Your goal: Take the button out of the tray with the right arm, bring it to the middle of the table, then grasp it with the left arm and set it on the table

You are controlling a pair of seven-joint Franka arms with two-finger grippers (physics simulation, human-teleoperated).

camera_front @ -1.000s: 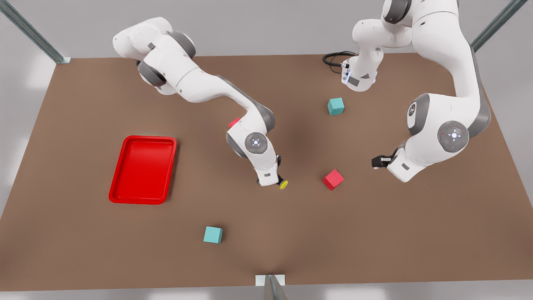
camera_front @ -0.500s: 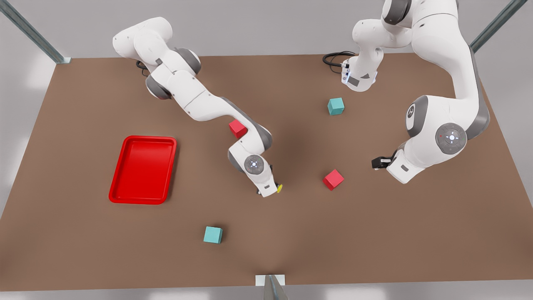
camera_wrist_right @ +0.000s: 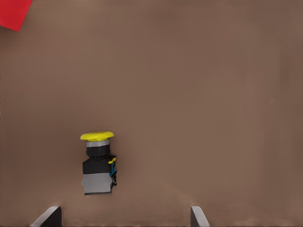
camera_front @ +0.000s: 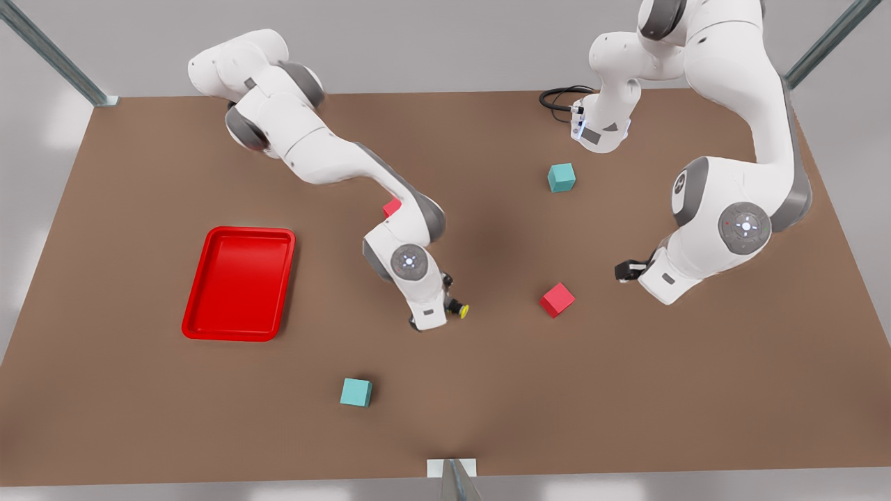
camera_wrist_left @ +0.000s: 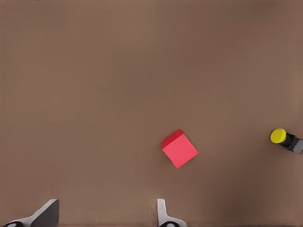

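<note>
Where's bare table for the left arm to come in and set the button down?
Bare: the gap between the button and the red cube, and the stretch from there to the teal cube near the front edge. Crowded: beside the button, where the open right gripper sits. The open left gripper waits beyond the red cube.

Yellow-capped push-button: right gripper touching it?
Apart. In the right wrist view, the yellow-capped push-button lies on the brown table between the open right gripper fingertips, brown table visible on both sides.
</note>
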